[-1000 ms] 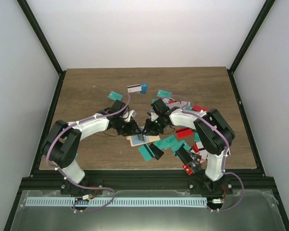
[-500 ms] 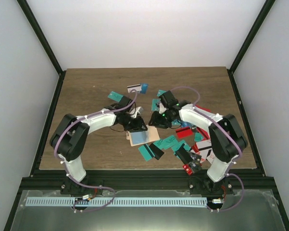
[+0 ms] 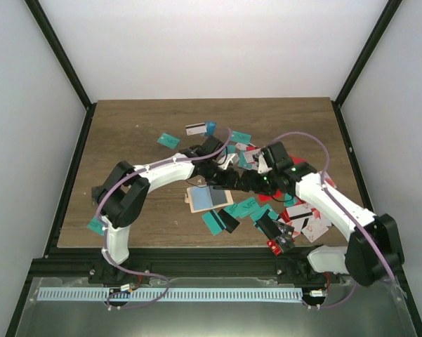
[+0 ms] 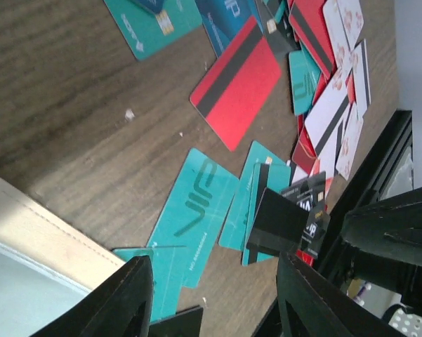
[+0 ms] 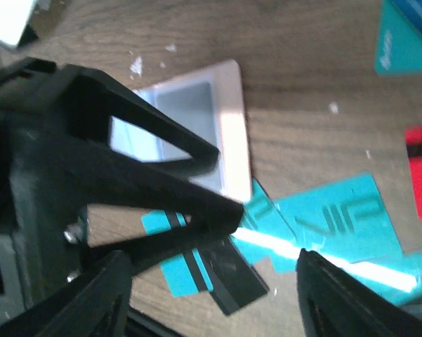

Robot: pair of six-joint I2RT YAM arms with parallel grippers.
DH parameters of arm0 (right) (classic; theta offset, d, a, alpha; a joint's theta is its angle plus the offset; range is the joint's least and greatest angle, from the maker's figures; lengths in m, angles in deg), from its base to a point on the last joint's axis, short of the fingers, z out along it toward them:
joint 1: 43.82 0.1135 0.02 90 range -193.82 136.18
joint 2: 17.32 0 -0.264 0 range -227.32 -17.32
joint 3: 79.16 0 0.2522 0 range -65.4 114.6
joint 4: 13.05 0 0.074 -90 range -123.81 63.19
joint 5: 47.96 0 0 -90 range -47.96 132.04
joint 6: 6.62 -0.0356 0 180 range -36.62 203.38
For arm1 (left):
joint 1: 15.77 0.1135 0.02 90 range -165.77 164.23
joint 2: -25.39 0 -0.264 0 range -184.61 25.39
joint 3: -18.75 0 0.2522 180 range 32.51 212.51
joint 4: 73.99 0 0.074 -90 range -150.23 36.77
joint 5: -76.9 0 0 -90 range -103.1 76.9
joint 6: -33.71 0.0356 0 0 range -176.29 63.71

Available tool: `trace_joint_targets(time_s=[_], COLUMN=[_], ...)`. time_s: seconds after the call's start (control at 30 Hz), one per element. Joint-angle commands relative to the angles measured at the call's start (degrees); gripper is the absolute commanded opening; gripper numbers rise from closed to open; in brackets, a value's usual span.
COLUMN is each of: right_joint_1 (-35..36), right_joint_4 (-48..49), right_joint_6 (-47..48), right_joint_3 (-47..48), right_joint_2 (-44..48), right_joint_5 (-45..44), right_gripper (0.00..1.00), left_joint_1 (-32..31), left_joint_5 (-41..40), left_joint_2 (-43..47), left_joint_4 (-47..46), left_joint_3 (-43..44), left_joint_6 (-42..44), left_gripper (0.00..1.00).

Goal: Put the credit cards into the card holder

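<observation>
Closest to the bases, we see a lone teal card (image 3: 95, 226) on the table (image 3: 126, 133) beside the left arm's lower link. A little farther in, a teal card and a black card (image 3: 227, 222) lie overlapping. Next comes the card holder (image 3: 207, 199), flat on the wood near the middle with its pale windowed face up.

Just past its far right corner, our two grippers hang close together. The left gripper (image 4: 214, 260) has its fingers spread with nothing between them, over a teal VIP card (image 4: 196, 210). The right gripper (image 5: 211, 256) is likewise parted and empty, with the holder's corner under it.

Most of the credit cards (image 3: 298, 210) lie heaped to the right of the holder, among them a red striped card (image 4: 239, 81). Farthest out rest a white striped card (image 3: 194, 129) and two more teal ones.
</observation>
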Motion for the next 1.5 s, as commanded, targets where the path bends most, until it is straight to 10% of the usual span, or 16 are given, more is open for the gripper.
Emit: trace_joint_targets(time_s=[0.0,0.5,1.47], right_joint_1=[0.0,0.0,0.3], right_joint_4=[-4.9,-19.7,-18.2], right_joint_6=[-2.2,-23.3,-51.3], right_joint_3=[-5.0,-16.9,-33.0], right_joint_2=[6.7,18.6,28.4], right_joint_5=[-1.8,-13.4,-4.4], right_gripper=[0.69,0.99,0.98], left_joint_1=[-0.7,-8.3,-15.1], left_joint_5=[-0.7,-6.2,-8.5], left_joint_2=[2.9,12.2,17.4], left_joint_4=[1.2,1.2,-1.7], left_joint_3=[-1.3,-11.4,-18.6], left_joint_6=[1.2,1.9,-1.0], left_gripper=[0.51,0.51,0.51])
